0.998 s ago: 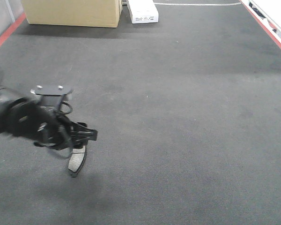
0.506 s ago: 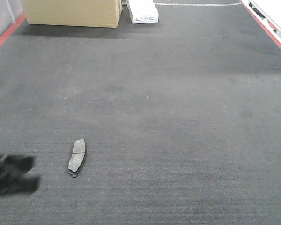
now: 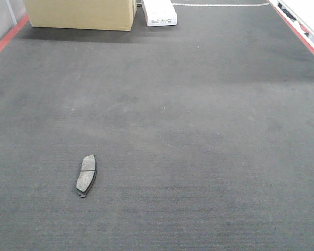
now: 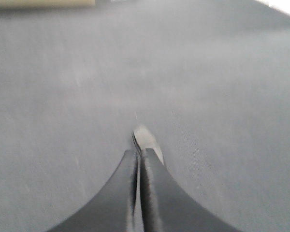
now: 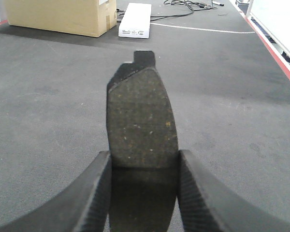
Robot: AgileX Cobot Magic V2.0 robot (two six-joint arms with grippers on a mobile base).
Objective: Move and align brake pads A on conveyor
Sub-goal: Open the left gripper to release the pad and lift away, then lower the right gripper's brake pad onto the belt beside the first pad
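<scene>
Conveyor fills nearly the whole front view. It's the target for your pads, so everything sits on it. Neither arm shows in that view.

Right pincer: clamped on the held brake pad, fingers on its two long edges near one end. Most of the pad stands up steeply from the fingers, friction face towards the wrist camera, backing tab at the far tip. My read: you hold it that way so it lays down flat and you can sight its long axis for alignment.

Left pincer: fingers pressed together, nothing between them that I can see. This view is blurred. There's a pale blurred shape just past the tips, maybe a pad on the belt; can't confirm.

Laid brake pad: flat on the belt, near-left area, friction face up, groove across its middle, long axis running roughly away from the camera. It's likely your reference for the row, so the held one should go parallel to it. Only these two pads show.

Surface: dark charcoal felt-like belt, matte and grippy-looking, so a pad should stay where you put it. Red frame runs along both sides. At the far end there's a cardboard box, a smaller white box beside it, and black cables beyond.
</scene>
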